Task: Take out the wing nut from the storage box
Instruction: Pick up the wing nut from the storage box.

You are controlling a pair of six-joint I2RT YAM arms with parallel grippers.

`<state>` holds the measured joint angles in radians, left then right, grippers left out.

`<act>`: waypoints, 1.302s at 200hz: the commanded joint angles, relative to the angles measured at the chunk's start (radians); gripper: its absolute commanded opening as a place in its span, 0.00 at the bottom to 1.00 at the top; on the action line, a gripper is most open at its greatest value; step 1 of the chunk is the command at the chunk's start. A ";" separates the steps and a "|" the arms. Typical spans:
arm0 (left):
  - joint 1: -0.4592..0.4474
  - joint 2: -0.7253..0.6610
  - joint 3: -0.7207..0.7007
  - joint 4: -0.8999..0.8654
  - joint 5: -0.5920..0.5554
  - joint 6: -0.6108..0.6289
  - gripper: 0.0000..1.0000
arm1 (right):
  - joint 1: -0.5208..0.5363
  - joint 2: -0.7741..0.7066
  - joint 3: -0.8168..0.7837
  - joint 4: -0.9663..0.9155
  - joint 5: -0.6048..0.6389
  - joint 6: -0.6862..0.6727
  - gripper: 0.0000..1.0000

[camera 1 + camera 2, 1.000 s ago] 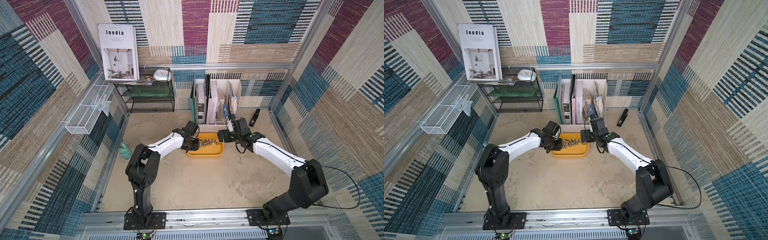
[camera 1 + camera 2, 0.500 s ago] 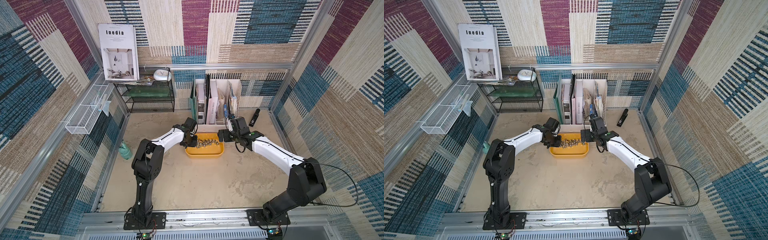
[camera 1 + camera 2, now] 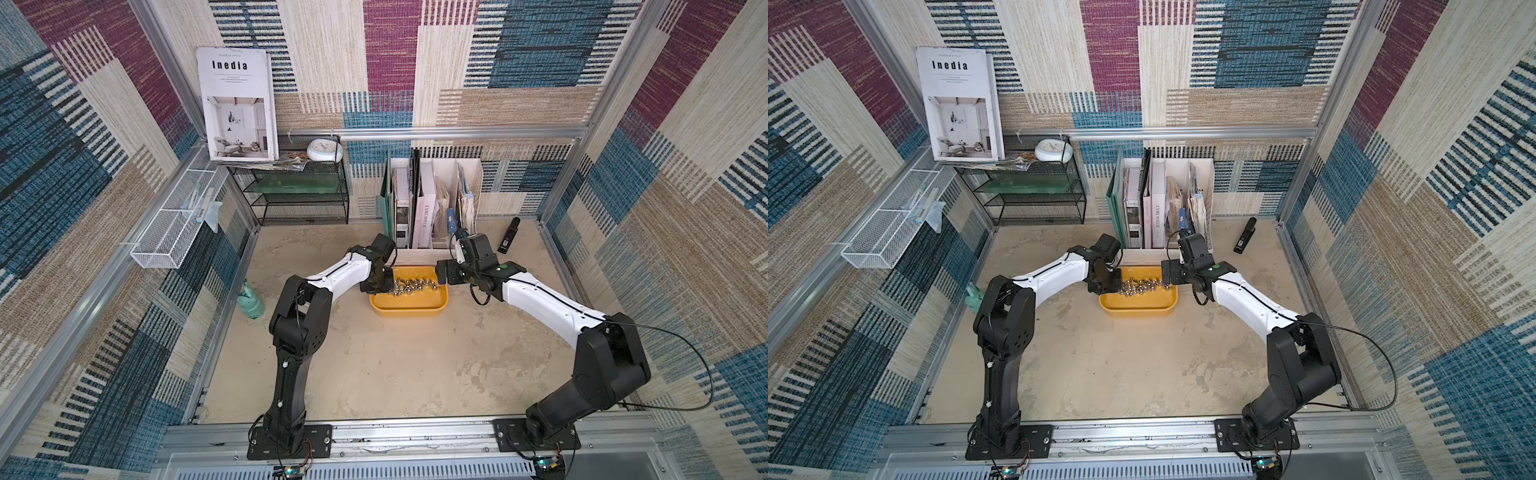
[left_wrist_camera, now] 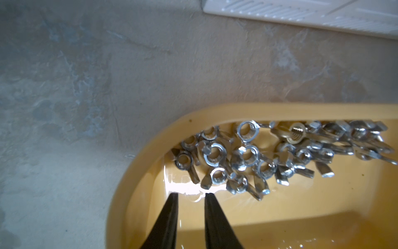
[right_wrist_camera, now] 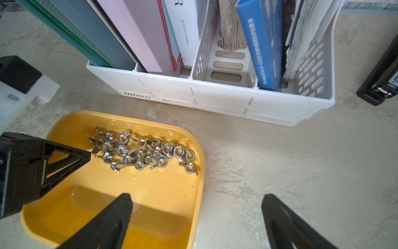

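Down inside the storage box (image 5: 150, 194) goes the left gripper (image 4: 190, 195), jaws a narrow gap apart, pinching nothing, tips just beside the wing nuts (image 4: 247, 157) heaped along the box's long wall. The right gripper (image 5: 197, 196) hangs spread wide, straddling the box's end rim, empty.
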<state>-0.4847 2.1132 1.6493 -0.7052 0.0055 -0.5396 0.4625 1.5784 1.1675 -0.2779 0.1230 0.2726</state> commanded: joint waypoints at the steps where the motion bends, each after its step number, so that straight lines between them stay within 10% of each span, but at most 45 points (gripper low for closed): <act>1: 0.003 0.022 0.027 -0.053 -0.029 -0.020 0.29 | 0.001 0.006 0.009 0.002 0.011 -0.005 0.99; 117: 0.002 0.089 0.106 -0.077 -0.048 -0.030 0.28 | 0.001 0.011 0.004 0.000 0.014 -0.005 0.99; 260: -0.008 0.000 0.069 -0.102 -0.074 -0.037 0.00 | 0.001 0.012 0.009 0.012 -0.009 0.000 0.99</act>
<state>-0.4873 2.1521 1.7271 -0.7773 -0.0425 -0.5728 0.4625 1.5887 1.1702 -0.2771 0.1272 0.2718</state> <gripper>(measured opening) 0.081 0.990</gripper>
